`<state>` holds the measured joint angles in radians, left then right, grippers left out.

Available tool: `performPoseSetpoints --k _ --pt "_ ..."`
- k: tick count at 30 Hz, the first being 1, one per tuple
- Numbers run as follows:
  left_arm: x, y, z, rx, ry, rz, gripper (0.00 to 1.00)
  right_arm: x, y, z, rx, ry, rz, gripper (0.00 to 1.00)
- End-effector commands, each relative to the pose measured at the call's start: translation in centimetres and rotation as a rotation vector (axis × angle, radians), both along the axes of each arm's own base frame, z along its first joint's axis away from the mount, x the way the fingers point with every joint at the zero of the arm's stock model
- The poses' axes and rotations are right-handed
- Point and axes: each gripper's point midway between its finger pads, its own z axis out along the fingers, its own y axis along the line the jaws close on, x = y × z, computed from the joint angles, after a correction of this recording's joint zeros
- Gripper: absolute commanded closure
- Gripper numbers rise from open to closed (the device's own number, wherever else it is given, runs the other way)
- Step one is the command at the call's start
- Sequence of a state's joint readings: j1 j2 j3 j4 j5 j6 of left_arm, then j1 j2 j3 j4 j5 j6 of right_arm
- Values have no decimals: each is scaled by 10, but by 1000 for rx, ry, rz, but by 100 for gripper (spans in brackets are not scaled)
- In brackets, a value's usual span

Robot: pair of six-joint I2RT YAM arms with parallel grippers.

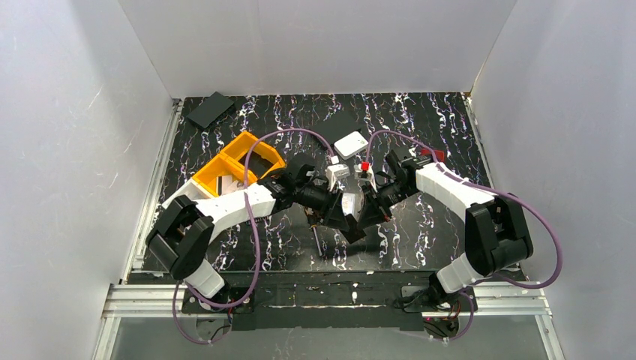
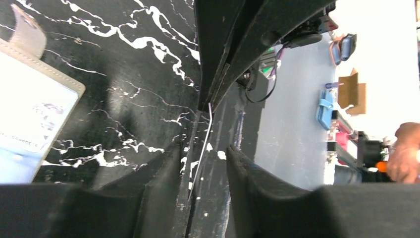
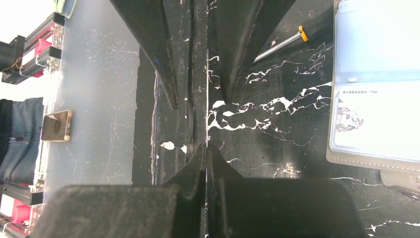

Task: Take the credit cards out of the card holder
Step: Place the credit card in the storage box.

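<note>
Black marbled counter (image 1: 420,120): card holder (image 3: 376,44) lies open, a card inside | right gripper (image 3: 206,148) pinches one thin card (image 3: 206,119) by its edge | left gripper (image 2: 204,151) half wide around it, not touching | risk: card may drop if right lets go too soon

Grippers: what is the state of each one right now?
Left gripper: open, jaws either side of the credit card, not gripping it.
Right gripper: shut on the credit card.
</note>
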<state>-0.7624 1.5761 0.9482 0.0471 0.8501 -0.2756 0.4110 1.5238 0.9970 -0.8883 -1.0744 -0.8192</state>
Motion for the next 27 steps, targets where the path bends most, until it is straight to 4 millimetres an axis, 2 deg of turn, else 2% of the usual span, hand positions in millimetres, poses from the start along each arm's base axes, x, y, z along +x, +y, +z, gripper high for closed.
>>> performPoseSetpoints --k 1,3,4,6,9,11,13,16,18,22,24,25,27 --pt "-4 -11 20 -63 -3 -58 73 2 6 15 51 -13 25 99" --pt "-7 -12 18 -64 17 -70 96 2 6 15 51 -8 25 99" --pt "-7 -12 18 -62 20 -67 100 1 6 15 51 -6 25 99" --pt "-5 -10 20 -62 2 -40 100 2 7 17 55 -4 23 96" --pt "0 -5 28 -88 -46 47 100 8 4 24 73 12 -10 58" --pt "1 1 30 -104 -55 127 100 14 0 32 100 20 -47 37" --pt "8 5 42 -171 -80 236 100 19 -6 39 130 29 -84 21" --pt "15 16 64 -295 -99 399 100 23 -8 48 174 12 -118 7" --pt "24 22 74 -371 -117 516 100 23 -6 54 208 23 -135 2" --pt "33 30 93 -516 -109 665 100 23 -4 69 307 84 -160 2" --pt "34 28 101 -569 -114 688 100 20 -4 78 376 146 -148 2" --pt "35 27 103 -583 -116 699 100 24 -4 82 393 122 -144 2" --pt "34 21 105 -594 -132 713 100 22 -5 81 385 131 -154 3"
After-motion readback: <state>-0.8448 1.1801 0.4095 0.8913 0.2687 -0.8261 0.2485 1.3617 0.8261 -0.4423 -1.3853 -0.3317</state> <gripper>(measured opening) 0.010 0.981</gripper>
